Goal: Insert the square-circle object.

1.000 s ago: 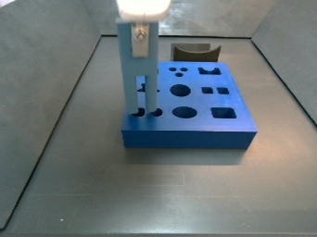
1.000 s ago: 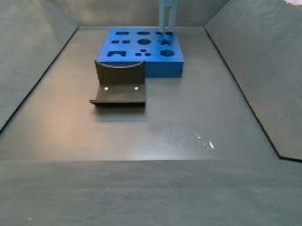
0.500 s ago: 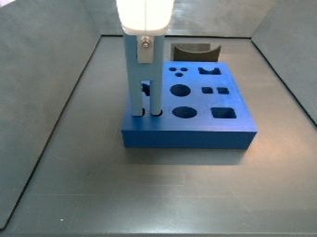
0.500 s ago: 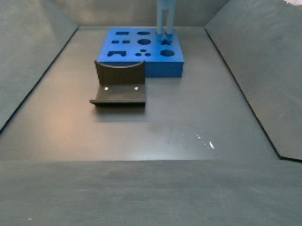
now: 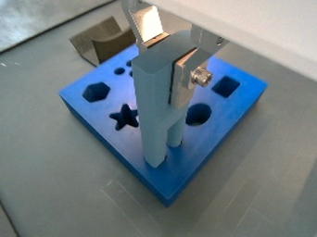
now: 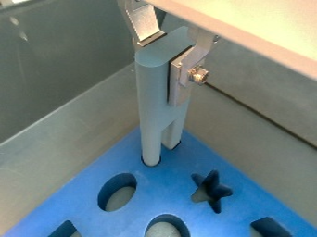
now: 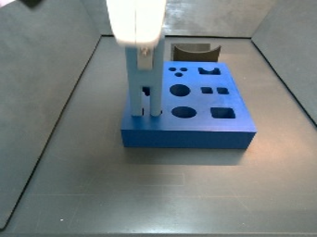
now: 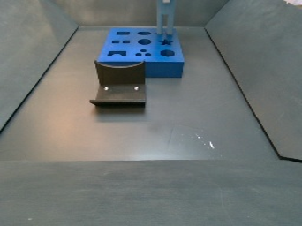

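The square-circle object [image 7: 133,88] is a slender pale-blue bar standing upright, and it shows in both wrist views [image 5: 161,116] [image 6: 158,102]. Its split lower end sits in a hole near the edge of the dark-blue block [image 7: 186,137] with shaped holes. My gripper [image 5: 168,51] is shut on the bar's upper end, with silver finger plates [image 6: 186,67] pressed against its sides. In a side view the gripper [image 7: 133,39] hangs right over the block's left part. The bar [image 8: 165,19] also shows at the block's far corner [image 8: 165,69].
The dark fixture [image 8: 118,84] with a notched top stands on the floor beside the block, and it shows behind the block in a side view [image 7: 192,50]. Grey walls enclose the floor on all sides. The block's other holes [image 6: 213,190] are open.
My gripper has moved down with the bar. The bar's lower end now sits deeper in the block's hole.
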